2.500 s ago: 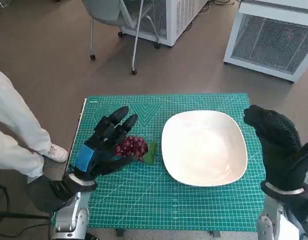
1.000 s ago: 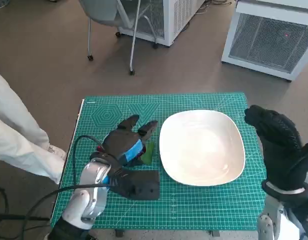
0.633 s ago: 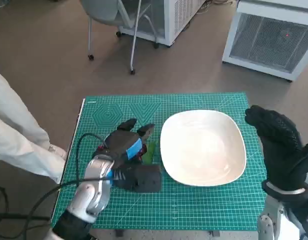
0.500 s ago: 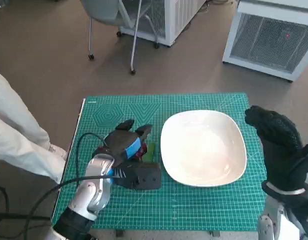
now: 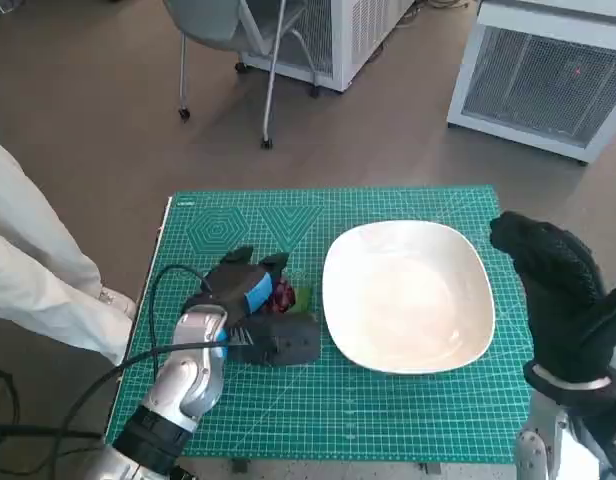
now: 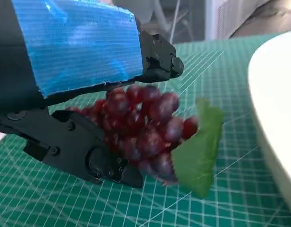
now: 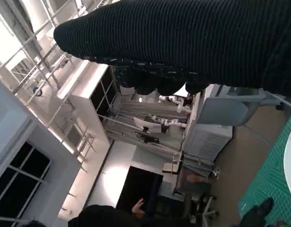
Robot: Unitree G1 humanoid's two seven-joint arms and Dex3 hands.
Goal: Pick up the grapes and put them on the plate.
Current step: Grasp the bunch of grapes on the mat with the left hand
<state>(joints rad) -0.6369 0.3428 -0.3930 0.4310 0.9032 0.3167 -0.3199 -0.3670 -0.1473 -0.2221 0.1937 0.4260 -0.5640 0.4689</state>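
Green mat (image 5: 388,400) | left robot hand (image 5: 250,292) clasps grapes (image 6: 141,127) | plate (image 5: 408,295) just beside

small table under a green cutting mat (image 5: 388,410), white plate (image 5: 408,295) and grapes (image 5: 284,293) on it

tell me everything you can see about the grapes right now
The grapes are a tight bunch of dark red, glossy round berries with one green leaf at the end nearest the plate. The bunch is on the green cutting mat, left of the white plate and apart from it. The left hand is closed around it, its black fingers over and under the berries.
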